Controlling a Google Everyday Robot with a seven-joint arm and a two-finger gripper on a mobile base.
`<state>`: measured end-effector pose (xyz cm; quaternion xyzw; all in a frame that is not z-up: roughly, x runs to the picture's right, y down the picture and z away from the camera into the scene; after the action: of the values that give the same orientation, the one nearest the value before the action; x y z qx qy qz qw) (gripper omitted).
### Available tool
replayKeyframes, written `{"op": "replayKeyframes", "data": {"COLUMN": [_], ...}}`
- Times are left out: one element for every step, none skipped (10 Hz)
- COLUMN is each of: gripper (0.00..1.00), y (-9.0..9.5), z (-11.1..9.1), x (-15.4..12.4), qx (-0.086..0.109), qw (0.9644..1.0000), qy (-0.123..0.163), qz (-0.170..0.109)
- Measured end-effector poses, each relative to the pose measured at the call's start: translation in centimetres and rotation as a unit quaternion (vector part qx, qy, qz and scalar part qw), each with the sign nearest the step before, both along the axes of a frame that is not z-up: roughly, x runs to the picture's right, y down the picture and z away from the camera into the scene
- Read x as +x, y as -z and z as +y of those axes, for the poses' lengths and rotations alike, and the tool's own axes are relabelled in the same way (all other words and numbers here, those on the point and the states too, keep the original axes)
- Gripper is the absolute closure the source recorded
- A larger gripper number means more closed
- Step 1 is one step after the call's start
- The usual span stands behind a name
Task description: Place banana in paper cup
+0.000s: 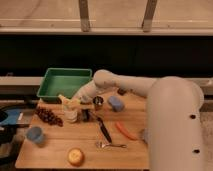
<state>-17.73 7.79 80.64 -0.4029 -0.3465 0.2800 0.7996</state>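
The pale yellow banana (68, 102) sits on top of the cream-white paper cup (71, 115) at the left-middle of the wooden table, with its peel strips splayed above the rim. How deep it sits in the cup does not show. My gripper (81, 101) is right beside the banana, at its right side, at the end of the white arm that reaches in from the right. Whether it still touches the banana is not visible.
A green tray (52, 90) stands behind the cup. Dark grapes (49, 116) lie left of it, with a blue cup (34, 135) at the front left. A metal cup (98, 101), a blue cup (115, 103), a black-handled utensil (104, 130), a fork (110, 145), an orange stick (126, 131) and a round yellow fruit (75, 156) lie around.
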Motion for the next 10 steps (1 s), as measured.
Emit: {"op": "replayKeyframes", "data": {"gripper": [0.72, 0.67, 0.52, 0.42, 0.33, 0.29, 0.28, 0.28, 0.28, 0.28], "y": [0.2, 0.4, 0.7, 0.8, 1.0, 1.1, 1.2, 1.3, 1.4, 1.7], "z": [0.2, 0.4, 0.5, 0.6, 0.7, 0.7, 0.7, 0.6, 0.6, 0.5], "x": [0.2, 0.2, 0.5, 0.6, 0.5, 0.4, 0.5, 0.5, 0.4, 0.4], "qx": [0.001, 0.001, 0.003, 0.004, 0.005, 0.005, 0.007, 0.008, 0.009, 0.011], "qw": [1.0, 1.0, 1.0, 1.0, 1.0, 1.0, 1.0, 0.9999, 0.9999, 0.9999], "qy": [-0.001, -0.001, -0.003, -0.003, -0.002, -0.001, 0.0, 0.001, 0.002, 0.004], "qz": [-0.001, -0.002, -0.004, -0.004, -0.005, -0.006, -0.007, -0.007, -0.008, -0.008]}}
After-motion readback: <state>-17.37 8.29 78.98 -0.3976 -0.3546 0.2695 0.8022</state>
